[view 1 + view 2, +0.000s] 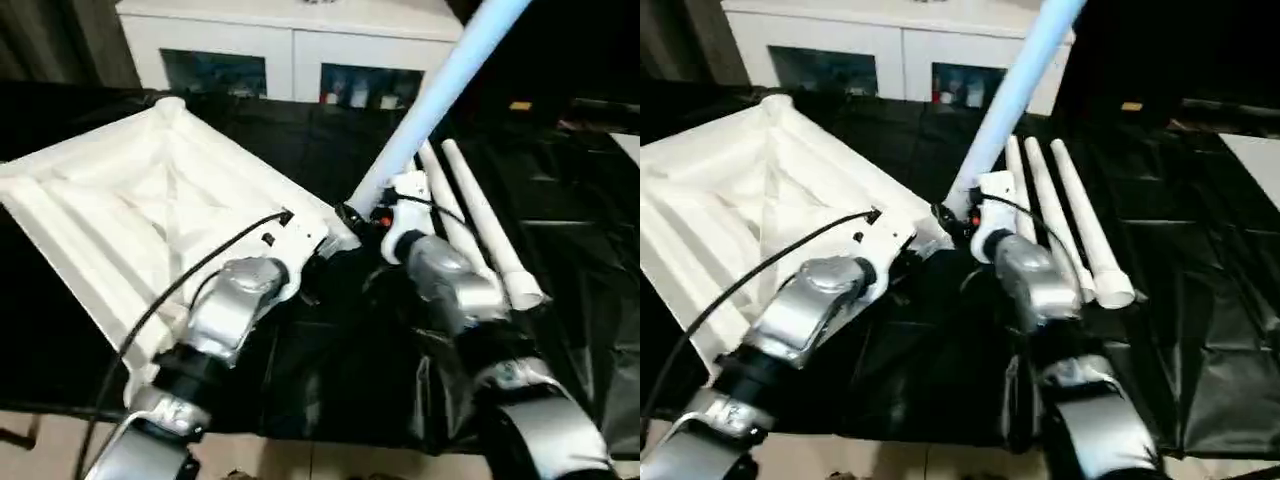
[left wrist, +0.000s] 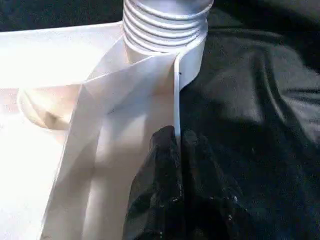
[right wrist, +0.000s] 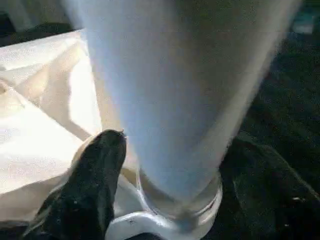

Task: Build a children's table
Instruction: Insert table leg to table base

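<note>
Jaws on my left gripper (image 2: pixel 176 150) are pinched shut on the thin rim of the white plastic table top (image 1: pixel 120 210), which lies ribbed side up on the black-covered desk (image 1: pixel 580 300), just beside the corner socket (image 2: pixel 192 55). My right gripper (image 3: pixel 150 165) sits at the base of the leg (image 1: pixel 440 90) standing slanted in that socket; one black finger (image 3: pixel 95 180) shows beside the tube, and I cannot tell whether the jaws grip it or stand clear. Threads (image 2: pixel 165 22) show above the socket, so I judge the leg only part seated. If it is let go now, its lean could topple it. Three spare legs (image 1: pixel 1065 215) lie just beyond on the desk.
</note>
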Tool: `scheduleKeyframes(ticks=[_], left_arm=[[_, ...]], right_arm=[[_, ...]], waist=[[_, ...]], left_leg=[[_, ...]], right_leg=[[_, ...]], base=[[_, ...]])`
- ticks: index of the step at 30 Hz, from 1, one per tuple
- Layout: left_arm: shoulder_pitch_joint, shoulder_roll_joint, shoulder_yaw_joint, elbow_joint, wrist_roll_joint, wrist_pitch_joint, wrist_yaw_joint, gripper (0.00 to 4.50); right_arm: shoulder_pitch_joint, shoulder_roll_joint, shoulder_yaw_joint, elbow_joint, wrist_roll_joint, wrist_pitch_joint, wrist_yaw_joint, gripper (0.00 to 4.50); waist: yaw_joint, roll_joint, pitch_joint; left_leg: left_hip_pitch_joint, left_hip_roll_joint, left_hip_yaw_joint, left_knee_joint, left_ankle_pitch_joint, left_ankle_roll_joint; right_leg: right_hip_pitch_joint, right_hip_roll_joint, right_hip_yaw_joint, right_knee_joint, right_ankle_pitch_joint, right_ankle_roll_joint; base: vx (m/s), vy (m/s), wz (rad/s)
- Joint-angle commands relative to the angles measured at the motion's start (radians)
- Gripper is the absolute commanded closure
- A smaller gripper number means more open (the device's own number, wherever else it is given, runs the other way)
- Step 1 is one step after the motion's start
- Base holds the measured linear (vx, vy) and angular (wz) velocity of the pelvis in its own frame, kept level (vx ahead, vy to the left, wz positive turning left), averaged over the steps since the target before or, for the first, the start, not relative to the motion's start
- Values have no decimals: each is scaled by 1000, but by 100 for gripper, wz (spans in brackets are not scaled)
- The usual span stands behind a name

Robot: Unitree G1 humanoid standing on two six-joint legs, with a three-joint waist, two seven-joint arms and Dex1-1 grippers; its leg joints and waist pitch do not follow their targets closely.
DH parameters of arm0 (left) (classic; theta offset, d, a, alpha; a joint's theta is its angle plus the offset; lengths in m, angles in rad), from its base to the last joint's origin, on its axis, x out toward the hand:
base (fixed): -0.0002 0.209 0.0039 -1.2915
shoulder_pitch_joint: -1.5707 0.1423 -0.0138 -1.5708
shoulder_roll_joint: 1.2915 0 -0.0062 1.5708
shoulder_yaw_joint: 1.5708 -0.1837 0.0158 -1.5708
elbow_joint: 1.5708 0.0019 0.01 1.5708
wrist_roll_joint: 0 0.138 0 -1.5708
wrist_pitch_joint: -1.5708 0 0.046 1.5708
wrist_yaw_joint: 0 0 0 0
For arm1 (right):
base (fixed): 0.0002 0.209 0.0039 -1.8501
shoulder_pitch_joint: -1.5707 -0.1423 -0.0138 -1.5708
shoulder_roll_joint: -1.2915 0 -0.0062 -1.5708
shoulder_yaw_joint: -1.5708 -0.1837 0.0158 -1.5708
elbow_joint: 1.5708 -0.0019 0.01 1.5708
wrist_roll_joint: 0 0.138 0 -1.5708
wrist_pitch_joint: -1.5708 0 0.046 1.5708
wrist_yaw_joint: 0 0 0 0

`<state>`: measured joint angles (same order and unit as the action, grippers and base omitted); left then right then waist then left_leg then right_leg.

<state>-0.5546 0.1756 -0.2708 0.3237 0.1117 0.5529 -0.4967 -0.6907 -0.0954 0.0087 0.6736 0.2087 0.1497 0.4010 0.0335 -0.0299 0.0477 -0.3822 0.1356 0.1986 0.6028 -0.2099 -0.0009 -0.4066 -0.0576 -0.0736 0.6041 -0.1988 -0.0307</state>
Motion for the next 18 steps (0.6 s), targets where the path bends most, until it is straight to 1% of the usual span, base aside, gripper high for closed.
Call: scheduleKeyframes(ticks=[1,2,3,4,6,9,11,12,14,16,17,18], left_arm=[[10,20,-7,-10,9,-4,-14,450],[10,22,-5,-10,8,-5,-17,450],[10,27,-5,-8,6,-8,-22,450],[11,30,-6,-7,5,-10,-24,450],[11,35,-12,-7,9,-11,-29,450],[14,39,-15,-10,5,-12,-36,450],[16,41,-17,-11,4,-12,-39,450],[18,43,-18,-14,4,-10,-42,450],[21,44,-18,-16,4,-10,-44,450],[23,47,-20,-18,4,-9,-48,450],[24,48,-21,-19,4,-7,-50,450],[25,50,-23,-20,4,-5,-53,450]], right_arm=[[18,-16,-2,-46,8,5,7,76],[24,-17,-5,-58,7,12,9,65],[35,-15,-16,-77,16,17,19,65],[41,-13,-23,-87,24,22,24,90],[45,-15,-24,-89,25,27,30,104],[56,-22,-10,-101,16,52,42,147],[61,-30,3,-105,14,66,65,152],[65,-38,18,-104,9,80,88,163],[69,-44,28,-107,4,92,100,190],[71,-52,39,-103,-4,103,115,199],[70,-56,46,-99,-8,110,125,199],[69,-64,59,-92,-17,115,139,222]], waist=[[8,11,-60],[7,10,-59],[7,10,-58],[7,17,-59],[5,12,-60],[6,12,-61],[6,13,-62],[7,8,-63],[8,11,-63],[7,9,-63],[7,6,-63],[8,7,-62]], left_leg=[[26,116,-46,-67,-34,120],[25,116,-47,-69,-54,100],[26,116,-48,-70,-63,92],[26,115,-48,-70,-77,78],[23,114,-49,-71,-79,69],[22,111,-48,-67,-63,73],[21,111,-48,-66,-49,80],[21,111,-48,-65,-41,86],[21,111,-48,-63,-29,95],[20,111,-48,-63,-30,99],[20,110,-48,-62,-37,100],[20,111,-48,-62,-41,98]], right_leg=[[57,-119,69,-48,46,-295],[58,-119,70,-50,28,-291],[58,-119,70,-51,20,-289],[58,-119,71,-52,20,-285],[62,-119,71,-49,30,-286],[63,-120,73,-48,46,-287],[63,-120,72,-46,60,-289],[64,-119,71,-45,71,-290],[65,-119,70,-44,81,-294],[65,-119,70,-43,78,-294],[65,-121,71,-45,63,-295],[65,-122,71,-46,53,-294]], base=[[0,0,0],[0,0,0],[0,0,0],[0,0,0],[0,0,0],[0,0,0],[0,0,0],[0,0,0],[0,0,0],[0,0,0],[0,0,0],[0,0,0]])
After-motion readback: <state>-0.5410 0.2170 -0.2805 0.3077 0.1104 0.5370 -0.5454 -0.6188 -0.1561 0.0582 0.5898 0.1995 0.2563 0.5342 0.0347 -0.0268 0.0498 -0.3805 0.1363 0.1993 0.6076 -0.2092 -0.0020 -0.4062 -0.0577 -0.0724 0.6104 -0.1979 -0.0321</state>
